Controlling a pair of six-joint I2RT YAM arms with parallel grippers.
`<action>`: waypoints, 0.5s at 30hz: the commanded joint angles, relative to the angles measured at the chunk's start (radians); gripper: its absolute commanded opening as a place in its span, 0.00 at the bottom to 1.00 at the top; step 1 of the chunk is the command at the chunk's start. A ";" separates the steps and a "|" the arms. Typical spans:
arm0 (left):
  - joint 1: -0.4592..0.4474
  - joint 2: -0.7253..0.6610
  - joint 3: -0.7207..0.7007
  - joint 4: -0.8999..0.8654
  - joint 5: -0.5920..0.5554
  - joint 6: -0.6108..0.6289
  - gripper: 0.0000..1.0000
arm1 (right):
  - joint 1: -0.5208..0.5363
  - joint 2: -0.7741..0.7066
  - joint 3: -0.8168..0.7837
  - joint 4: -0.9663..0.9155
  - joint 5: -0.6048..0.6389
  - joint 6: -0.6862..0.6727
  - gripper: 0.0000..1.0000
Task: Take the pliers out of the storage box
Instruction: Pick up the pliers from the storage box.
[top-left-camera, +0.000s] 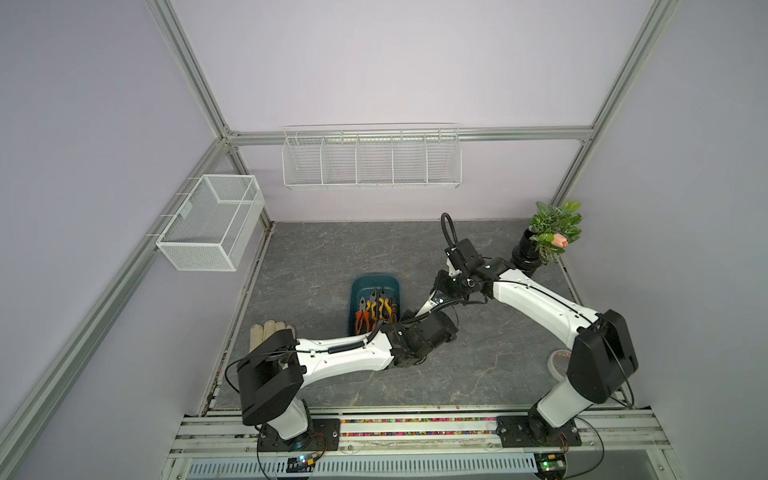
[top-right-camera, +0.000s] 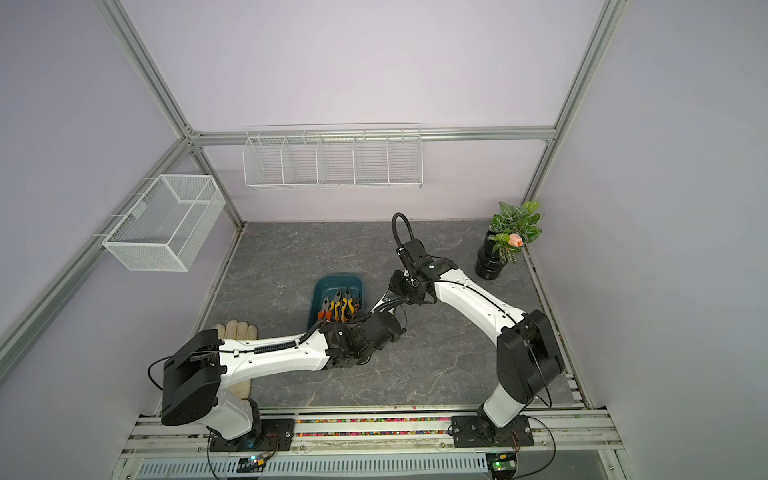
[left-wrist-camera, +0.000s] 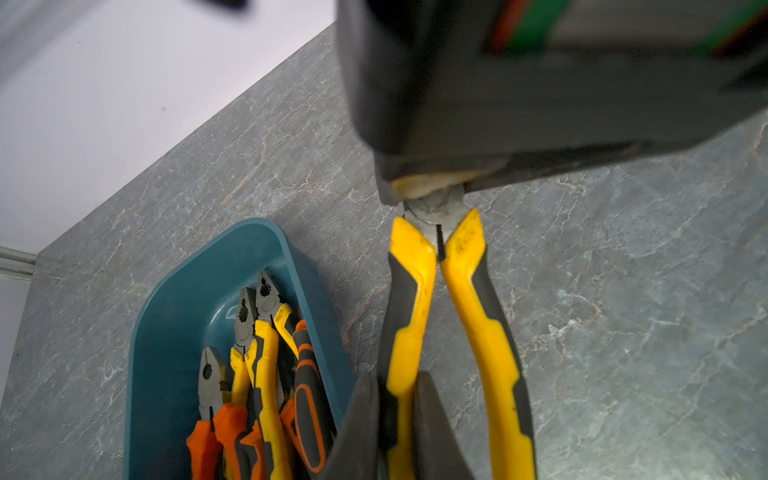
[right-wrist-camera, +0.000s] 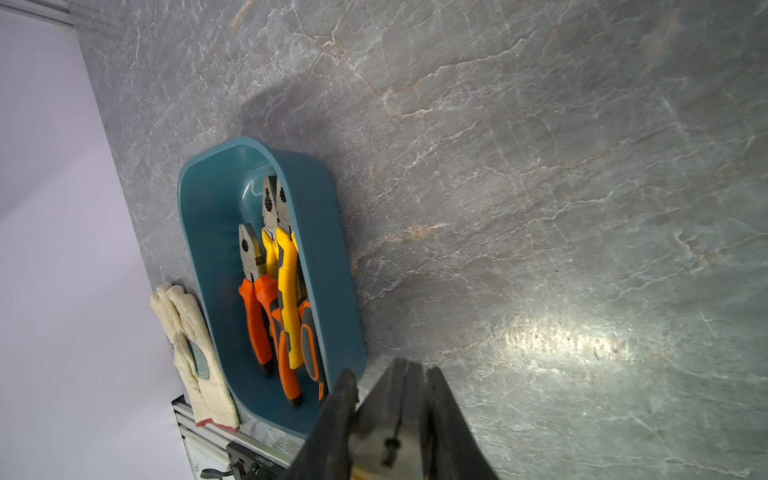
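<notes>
The dark teal storage box (top-left-camera: 376, 280) (top-right-camera: 338, 277) sits mid-table with several pliers (top-left-camera: 376, 309) (left-wrist-camera: 257, 374) (right-wrist-camera: 278, 282) lying in it, orange-handled and yellow-handled. One yellow-and-black pliers (left-wrist-camera: 478, 311) is held in the air just right of the box. My left gripper (left-wrist-camera: 401, 415) (top-left-camera: 426, 309) is shut on one of its handles. My right gripper (right-wrist-camera: 392, 399) (top-left-camera: 440, 291) is shut on its grey metal head (right-wrist-camera: 395, 419), seen from the left wrist as a dark block over the head. The arms meet tip to tip in both top views.
Pale work gloves (top-left-camera: 270, 328) (right-wrist-camera: 187, 332) lie left of the box, partly under the left arm. A potted plant in a black vase (top-left-camera: 552, 232) stands at the back right. White wire baskets (top-left-camera: 370, 160) (top-left-camera: 212, 226) hang on the walls.
</notes>
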 joint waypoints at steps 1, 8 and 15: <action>-0.004 -0.019 0.056 0.038 -0.024 0.003 0.00 | 0.007 0.009 -0.028 -0.006 0.005 -0.003 0.13; -0.006 -0.029 0.060 0.026 -0.042 -0.022 0.24 | 0.004 0.003 -0.029 -0.017 0.021 -0.025 0.07; -0.005 -0.023 0.064 0.011 -0.063 -0.037 0.57 | -0.007 -0.009 -0.018 -0.039 0.045 -0.063 0.06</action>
